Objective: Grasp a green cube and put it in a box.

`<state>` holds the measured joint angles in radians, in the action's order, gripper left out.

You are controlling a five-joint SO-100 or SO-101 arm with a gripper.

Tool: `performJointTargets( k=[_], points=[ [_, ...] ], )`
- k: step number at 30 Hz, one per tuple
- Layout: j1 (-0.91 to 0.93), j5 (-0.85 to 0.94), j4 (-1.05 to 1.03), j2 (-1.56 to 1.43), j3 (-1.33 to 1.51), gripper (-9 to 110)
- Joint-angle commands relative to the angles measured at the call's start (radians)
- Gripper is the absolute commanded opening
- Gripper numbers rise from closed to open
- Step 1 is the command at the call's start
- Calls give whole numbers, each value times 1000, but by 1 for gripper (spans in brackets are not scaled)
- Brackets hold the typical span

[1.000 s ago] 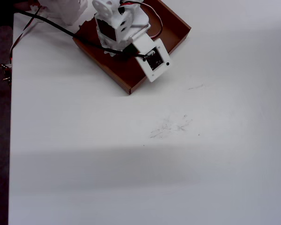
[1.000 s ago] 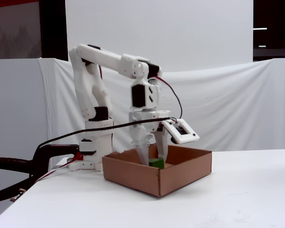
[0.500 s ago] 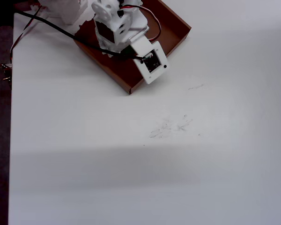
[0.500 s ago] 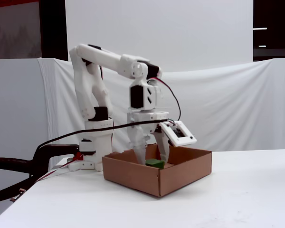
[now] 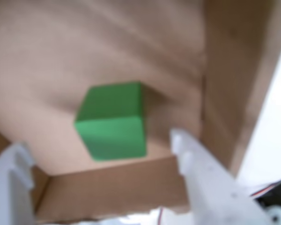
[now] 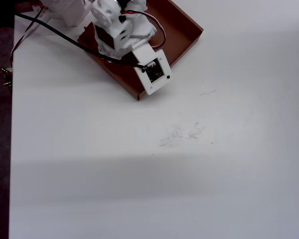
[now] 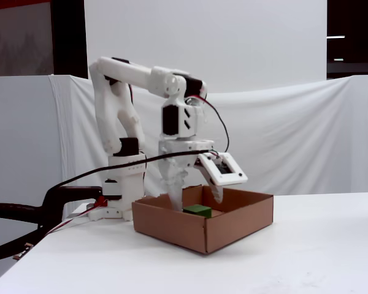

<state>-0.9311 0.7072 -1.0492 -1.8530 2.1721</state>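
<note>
The green cube (image 5: 112, 122) lies on the brown floor of the box (image 5: 61, 56), close to one of its low walls. In the wrist view my gripper (image 5: 98, 143) is open, its white fingertips (image 5: 180, 140) standing wide on either side of the cube and not touching it. In the fixed view the gripper (image 7: 195, 199) reaches down inside the box (image 7: 233, 226), with the cube (image 7: 197, 210) resting free beside its fingers. From overhead the arm covers much of the box (image 6: 182, 30) and hides the cube.
The white arm base (image 7: 126, 184) stands behind the box, and a black cable (image 6: 55, 32) runs off to the left. The table's left edge (image 6: 11, 124) lies near the box. Faint pen marks (image 6: 182, 134) mark the tabletop.
My gripper has opened inside the box and shifted a little left in the fixed view. The cube stays on the box floor, free of the fingers.
</note>
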Motion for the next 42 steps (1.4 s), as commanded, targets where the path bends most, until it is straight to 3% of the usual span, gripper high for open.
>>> performJointTargets(
  k=[1,9,16,20,31,34,42],
  points=[
    [18,-3,-26,-57,-83,43],
    [118,6,-3,-233,-69,39],
    [324,87,35,-430,-5,37],
    [449,207,-12,-534,46,28],
    [799,468,55,-758,272,20],
    [845,491,86,-844,391,18],
    [881,548,-80,-1088,611,14]
  ],
)
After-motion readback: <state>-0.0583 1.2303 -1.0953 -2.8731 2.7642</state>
